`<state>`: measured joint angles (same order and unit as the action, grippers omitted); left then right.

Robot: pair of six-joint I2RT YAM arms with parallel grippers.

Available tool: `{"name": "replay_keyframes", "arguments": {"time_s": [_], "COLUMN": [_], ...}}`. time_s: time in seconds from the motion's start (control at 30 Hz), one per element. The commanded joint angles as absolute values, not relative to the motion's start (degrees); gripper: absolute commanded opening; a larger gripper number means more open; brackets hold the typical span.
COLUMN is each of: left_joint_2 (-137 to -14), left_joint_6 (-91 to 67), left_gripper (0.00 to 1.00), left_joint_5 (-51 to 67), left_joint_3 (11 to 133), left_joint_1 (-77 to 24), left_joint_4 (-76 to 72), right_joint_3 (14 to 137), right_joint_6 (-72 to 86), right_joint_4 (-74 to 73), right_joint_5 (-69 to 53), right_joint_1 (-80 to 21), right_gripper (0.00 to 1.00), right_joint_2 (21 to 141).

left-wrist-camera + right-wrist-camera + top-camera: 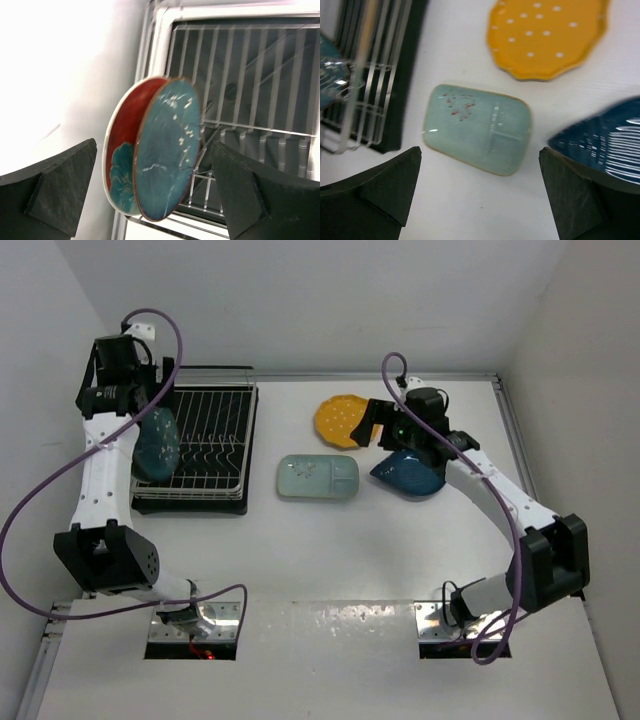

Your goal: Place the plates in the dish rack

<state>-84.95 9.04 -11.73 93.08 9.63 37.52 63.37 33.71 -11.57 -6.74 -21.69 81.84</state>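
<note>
In the left wrist view the red-and-teal floral plate [119, 165] and the dark teal round plate [167, 150] stand on edge, close against each other, at the left end of the dish rack [250, 85]. Both sit in the gap between the fingers of the left gripper [154, 167] and a little beyond the tips. The jaws are spread wide and neither pad [55, 192] touches a plate. From above, the left gripper [148, 408] hangs over this pair at the rack's left edge [195, 502]; only the dark teal round plate [157, 445] shows clearly there

The right gripper [480, 195] also has its jaws wide apart and holds nothing. The pale blue rectangular divided plate [476, 130] lies flat on the table [470, 210] below the gap, apart from both fingers. The yellow scalloped dotted plate [545, 37] lies beyond it, and the dark blue leaf-shaped plate [602, 142] lies by the right finger [575, 197]; whether they touch cannot be told. In the top view the right gripper [368, 430] hovers between the yellow plate [338, 420] and the leaf plate [408, 473], with the rectangular plate [318, 477] just beside the rack
</note>
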Motion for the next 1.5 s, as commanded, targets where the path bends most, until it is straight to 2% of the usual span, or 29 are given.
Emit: {"name": "replay_keyframes", "arguments": {"time_s": [0.0, 0.07, 0.13, 0.17, 0.2, 0.23, 0.27, 0.3, 0.37, 0.47, 0.63, 0.8, 0.9, 1.0, 1.03, 1.1, 1.2, 1.37, 1.47], "left_joint_2": [-83.1, -83.8, -84.4, -84.9, -85.6, -86.2, -87.4, -88.0, -88.0, -88.0, -88.5, -89.1, -89.6, -90.2, -90.2, -90.2, -90.2, -90.2, -90.7], "left_joint_6": [10.2, 10.2, 10.7, 10.1, 7.3, 5.3, 1.0, 0.1, 2.2, 6.5, 9.4, 9.4, 8.1, 8.1, 8.1, 9.2, 9.8, 10.9, 11.6], "left_gripper": [1.00, 1.00, 1.00, 1.00, 1.00, 1.00, 1.00, 1.00, 1.00, 1.00, 1.00, 1.00, 1.00, 1.00, 1.00, 1.00, 1.00, 1.00, 1.00], "left_joint_5": [-3.8, 2.5, 13.6, 16.1, 17.3, 17.3, 16.1, 14.8, 16.2, 19.4, 12.1, 10.6, 10.0, 10.0, 10.0, 10.5, 12.1, 16.2, 18.4], "left_joint_3": [99.6, 100.3, 100.3, 100.3, 100.8, 102.5, 103.9, 105.2, 107.8, 109.1, 109.7, 109.7, 109.7, 109.7, 109.2, 109.2, 108.6, 107.5, 107.0], "left_joint_1": [9.0, 9.5, 10.2, 10.8, 10.8, 12.3, 12.9, 13.5, 15.6, 16.8, 16.3, 15.7, 15.7, 15.7, 15.7, 15.7, 15.2, 14.0, 11.7], "left_joint_4": [41.2, 43.3, 45.3, 45.4, 45.4, 45.4, 46.0, 46.0, 46.0, 46.5, 48.5, 49.0, 49.0, 49.0, 49.0, 49.6, 50.1, 50.6, 51.3], "right_joint_3": [65.7, 65.2, 64.3, 64.3, 66.1, 67.0, 71.1, 72.8, 75.9, 85.7, 98.0, 105.9, 108.8, 107.2, 106.1, 105.6, 104.9, 101.8, 93.0], "right_joint_6": [33.7, 33.6, 33.6, 34.0, 34.3, 34.7, 34.8, 35.1, 35.2, 36.9, 41.3, 43.7, 44.8, 47.6, 48.9, 49.0, 48.2, 46.1, 48.2], "right_joint_4": [-16.1, -16.8, -14.5, -14.0, -13.1, -12.8, -12.9, -14.1, -15.3, -17.8, -21.7, -21.5, -22.5, -21.5, -21.2, -21.4, -21.2, -16.4, -3.1], "right_joint_5": [-0.7, -1.8, -5.4, -6.4, -8.0, -8.3, -8.1, -7.8, -6.4, -2.9, -0.2, -0.1, 1.4, 0.3, 0.3, 0.8, 1.4, -4.5, -8.6], "right_joint_1": [-19.9, -18.8, -16.5, -16.1, -15.5, -14.2, -13.9, -13.5, -12.7, -12.0, -10.6, -10.9, -11.3, -11.3, -11.2, -11.2, -11.2, -10.8, -10.7], "right_gripper": [1.00, 1.00, 0.69, 0.56, 0.48, 0.48, 0.56, 0.72, 0.76, 0.77, 0.75, 0.71, 0.62, 0.42, 0.33, 0.25, 0.03, 0.00, 0.00], "right_joint_2": [82.7, 83.7, 85.7, 86.5, 87.4, 91.1, 92.5, 95.8, 103.1, 113.0, 127.6, 135.9, 139.1, 140.2, 140.1, 140.0, 139.7, 134.8, 125.1]}}
